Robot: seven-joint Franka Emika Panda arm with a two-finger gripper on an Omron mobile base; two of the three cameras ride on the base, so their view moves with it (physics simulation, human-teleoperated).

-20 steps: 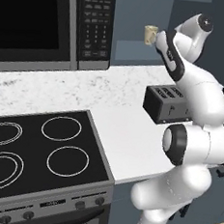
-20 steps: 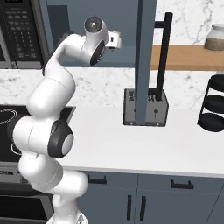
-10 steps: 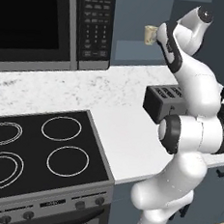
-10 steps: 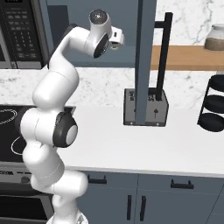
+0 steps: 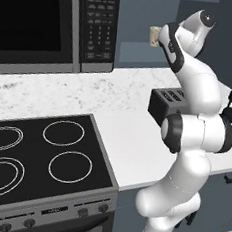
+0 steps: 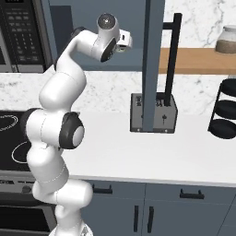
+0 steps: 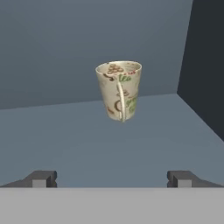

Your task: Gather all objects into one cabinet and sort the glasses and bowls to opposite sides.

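The beige-grey mug [image 7: 119,90] stands upright on the floor of the open cabinet [image 7: 65,135], its handle turned toward my hand. My gripper [image 7: 111,179] is open, level with the mug and a short way in front of it, with nothing between its fingertips [image 7: 41,178]. From the left base view the mug [image 5: 154,36] peeks out just left of my gripper [image 5: 163,36] at the cabinet [image 5: 140,20] opening. In the right base view my gripper [image 6: 127,42] points into the cabinet, beside its swung-out door [image 6: 153,64] with the black bar handle [image 6: 171,60].
A black toaster [image 5: 168,102] sits on the white counter [image 5: 131,134] under the cabinet. A microwave [image 5: 46,26] hangs over the stove [image 5: 39,156] at left. At right are a black tiered stand [image 6: 226,110] and a jar [image 6: 227,40] on a wooden shelf.
The arm has straightened up and carried the hand higher and closer to the cabinet opening, toward the mug. The jaws have stayed open.
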